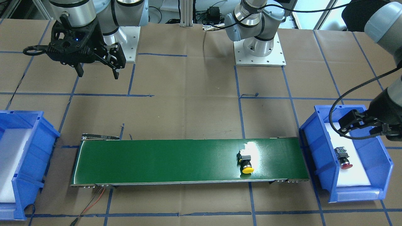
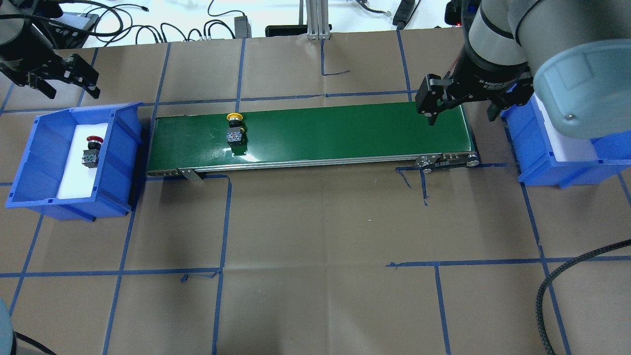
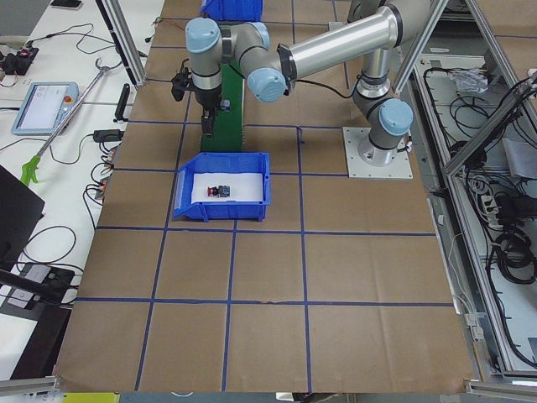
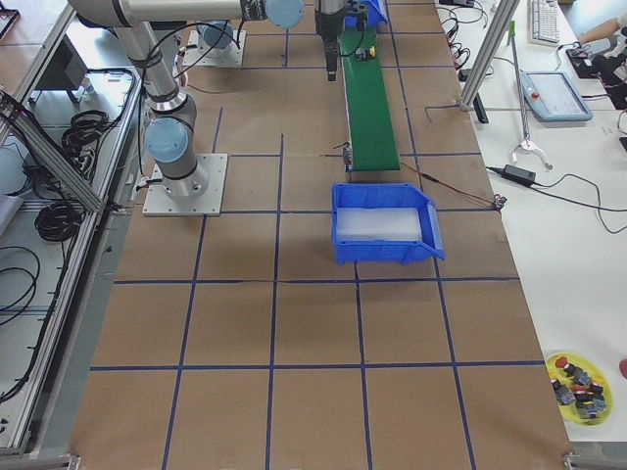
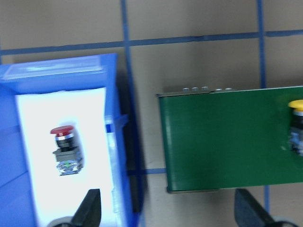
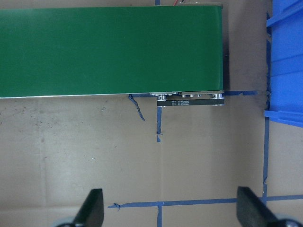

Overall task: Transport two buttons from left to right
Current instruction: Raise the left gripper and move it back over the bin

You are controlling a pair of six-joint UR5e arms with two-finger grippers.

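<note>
Currently, working outward from the robot's base, I read the station as follows.

1. Nearest me, the table is covered in brown paper marked with a grid of blue tape.
2. Further out, the green conveyor belt runs left to right, between the left blue bin and the right blue bin. Both bins have a white liner.
3. The red button lies on its side on the liner of the left blue bin, with its cap pointing away from the robot.
4. The yellow button lies on its side on the belt, towards the belt's left end (well apart from the right blue bin). Its cap points to the belt's far edge.
5. The left gripper hangs in the air near the left blue bin. Its fingers are spread wide and nothing sits between them. Its wrist camera looks down on the red button and on the belt's left end.
6. The right gripper hangs in the air near the belt's right end. Its fingers are also spread wide and hold nothing. Its wrist camera shows the belt's right end and an edge of the right blue bin.
7. Farthest out, loose cables lie on a white bench past the table's edge.
</note>
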